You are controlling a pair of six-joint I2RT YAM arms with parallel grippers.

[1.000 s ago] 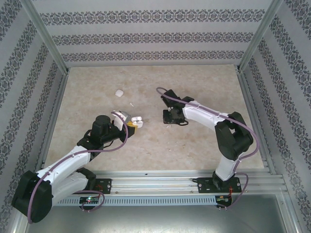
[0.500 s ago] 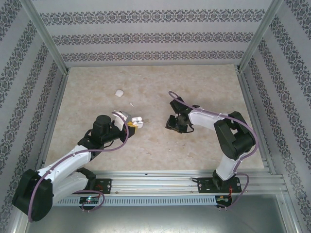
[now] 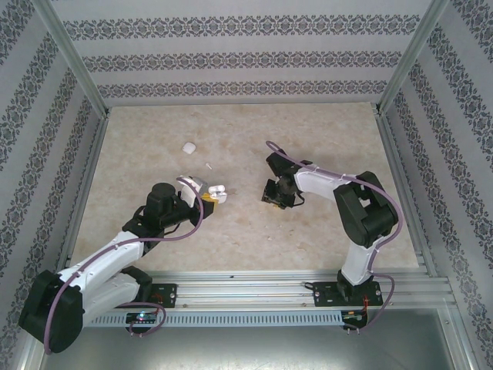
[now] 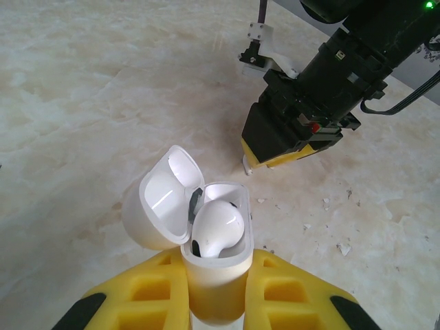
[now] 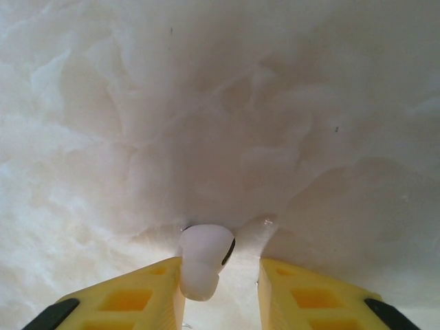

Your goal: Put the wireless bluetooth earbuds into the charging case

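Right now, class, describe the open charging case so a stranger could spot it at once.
Start at the beige marbled table and follow the left arm to its left gripper. Between its yellow fingers stands the charging case. Unlike the white case lying farther back, its lid is flipped open with one earbud inside.

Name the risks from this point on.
1. The loose earbud on the table touches just one finger of the right pincer, with a gap on the other side. Closing could flick it away or pinch it crooked.
2. The open charging case in the left pincer already holds a seated earbud. A crooked insertion might dislodge it or shift the case in the grip.
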